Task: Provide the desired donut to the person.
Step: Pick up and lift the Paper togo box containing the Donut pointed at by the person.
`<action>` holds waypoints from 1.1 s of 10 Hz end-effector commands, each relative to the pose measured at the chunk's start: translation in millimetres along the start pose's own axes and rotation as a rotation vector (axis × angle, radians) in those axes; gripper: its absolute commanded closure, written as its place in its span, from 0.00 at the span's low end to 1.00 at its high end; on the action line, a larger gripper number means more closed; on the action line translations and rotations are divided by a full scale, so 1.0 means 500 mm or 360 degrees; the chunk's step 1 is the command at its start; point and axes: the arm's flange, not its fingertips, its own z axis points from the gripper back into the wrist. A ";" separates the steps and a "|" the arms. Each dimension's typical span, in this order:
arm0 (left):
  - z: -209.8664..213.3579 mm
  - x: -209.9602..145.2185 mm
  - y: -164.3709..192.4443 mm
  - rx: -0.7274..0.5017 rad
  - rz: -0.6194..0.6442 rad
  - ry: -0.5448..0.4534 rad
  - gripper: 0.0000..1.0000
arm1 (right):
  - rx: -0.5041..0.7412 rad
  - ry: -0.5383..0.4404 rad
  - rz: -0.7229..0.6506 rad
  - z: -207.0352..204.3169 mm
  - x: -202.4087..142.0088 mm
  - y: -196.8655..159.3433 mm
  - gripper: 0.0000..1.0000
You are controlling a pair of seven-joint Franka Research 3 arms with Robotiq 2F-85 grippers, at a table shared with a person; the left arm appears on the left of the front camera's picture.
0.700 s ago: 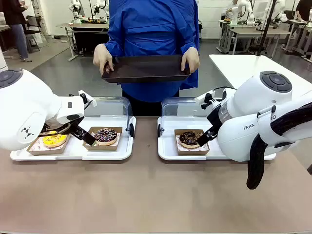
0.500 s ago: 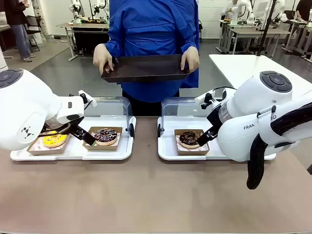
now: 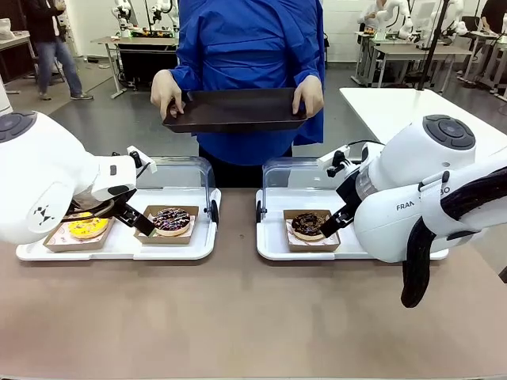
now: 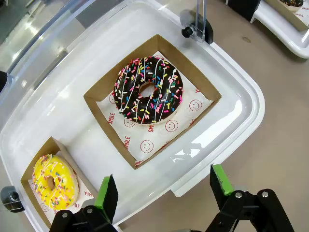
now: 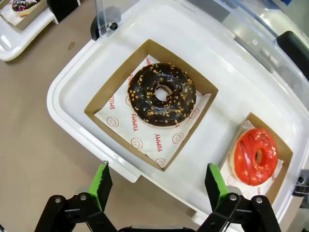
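Slight shift of the black tray [image 3: 235, 110]; left gripper [image 4: 164, 186] and right gripper [image 5: 158, 179] agape over boxed donuts [image 4: 147, 92].

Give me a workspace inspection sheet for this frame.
Surface: brown table; left tray and right tray, lids open.
Job's things: yellow donut and sprinkled donut boxed in left tray; nut-topped donut and red donut boxed in right tray; person holds black tray.
Clutter: nothing seen.
Hands: left hand open above left tray; right hand open above right tray.
Cables: black hose on right arm.
Surroundings: second white table, far right.
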 end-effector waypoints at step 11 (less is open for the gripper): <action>0.236 -0.361 0.168 -0.0726 -0.0127 -0.0172 0.00 | 0.0583 -0.0398 0.0329 0.289 -0.297 -0.313 0.00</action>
